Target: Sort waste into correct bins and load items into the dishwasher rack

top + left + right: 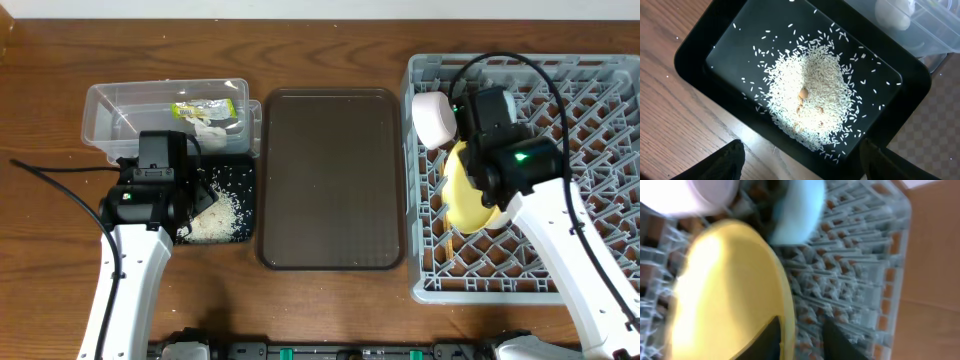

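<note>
Loose white rice (215,220) lies piled in the shallow black tray (240,170); it fills the left wrist view (810,95). My left gripper (185,200) hangs open and empty above the tray's near edge (802,150). The clear tub (120,110) holds the green-and-yellow wrapper (205,108) and white tissue (215,128). The yellow plate (468,195) stands tilted in the grey rack (600,150). My right gripper (478,165) straddles its rim (800,335), one finger on the plate's face (725,290), the other apart from it. A white bowl (434,118) and a light-blue bowl (797,210) sit just beyond.
The larger brown serving tray (330,180) lies between the black tray and the rack. The right arm and its cable cross the rack. The rack's pegs (860,270) stand close around the plate. Cup and chopsticks are not clearly visible.
</note>
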Robot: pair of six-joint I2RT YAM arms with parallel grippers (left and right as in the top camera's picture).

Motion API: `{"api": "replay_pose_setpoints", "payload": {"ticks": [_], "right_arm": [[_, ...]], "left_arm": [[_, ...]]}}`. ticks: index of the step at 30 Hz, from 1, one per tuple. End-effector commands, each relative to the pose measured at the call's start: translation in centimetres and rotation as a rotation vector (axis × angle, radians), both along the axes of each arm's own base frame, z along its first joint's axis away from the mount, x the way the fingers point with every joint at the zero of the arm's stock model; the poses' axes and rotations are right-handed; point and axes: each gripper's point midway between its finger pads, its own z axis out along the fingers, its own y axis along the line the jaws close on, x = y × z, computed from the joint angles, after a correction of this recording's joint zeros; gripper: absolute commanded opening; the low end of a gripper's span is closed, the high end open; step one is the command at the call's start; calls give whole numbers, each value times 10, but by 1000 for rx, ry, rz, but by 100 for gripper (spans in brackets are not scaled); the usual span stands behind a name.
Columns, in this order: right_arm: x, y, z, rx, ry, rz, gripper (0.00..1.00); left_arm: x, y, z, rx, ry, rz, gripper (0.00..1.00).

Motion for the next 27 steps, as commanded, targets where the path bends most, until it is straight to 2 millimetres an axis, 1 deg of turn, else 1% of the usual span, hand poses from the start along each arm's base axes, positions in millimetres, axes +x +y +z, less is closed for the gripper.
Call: {"api": "replay_pose_setpoints", "payload": {"ticks": [1, 2, 3, 4, 7, 10, 12, 14, 15, 16, 18, 21, 24, 27], "right_arm": [[2, 17, -5, 172, -53, -81, 49], [4, 18, -3, 204, -73, -99, 57], [5, 19, -1, 239, -87, -107, 62], [6, 20, 2, 274, -93, -108, 66], [7, 22, 14, 426, -113, -101, 73], [7, 12, 29, 592, -143, -103, 78], [5, 5, 35, 675, -144, -72, 85], [1, -2, 36, 730, -130, -55, 91], [-4, -7, 34, 748, -112, -62, 97], [-9, -12, 30, 758, -92, -85, 99], [-20, -20, 23, 756, -50, -136, 99], [-30, -21, 17, 756, -16, -157, 99], [-40, -17, 14, 759, -4, -157, 99], [-48, -17, 15, 758, -53, -169, 99]], "left_arm": [[-2, 4, -3, 11, 9, 19, 77], [-3, 4, -3, 11, 10, 19, 77], [-3, 4, -3, 11, 10, 18, 77], [-2, 3, -3, 9, 12, 1, 77], [5, -13, -2, -37, 2, -144, 77], [13, -25, 5, -39, -20, -261, 77], [16, -32, 9, -26, -23, -338, 77], [15, -40, 8, -32, -14, -404, 77], [10, -45, 7, -48, 2, -433, 77], [4, -48, 4, -64, 28, -442, 77], [-15, -50, -2, -93, 107, -441, 77], [-32, -49, -5, -100, 157, -441, 77], [-42, -48, 0, -92, 119, -444, 77], [-45, -48, 11, -71, 7, -449, 77]]}}
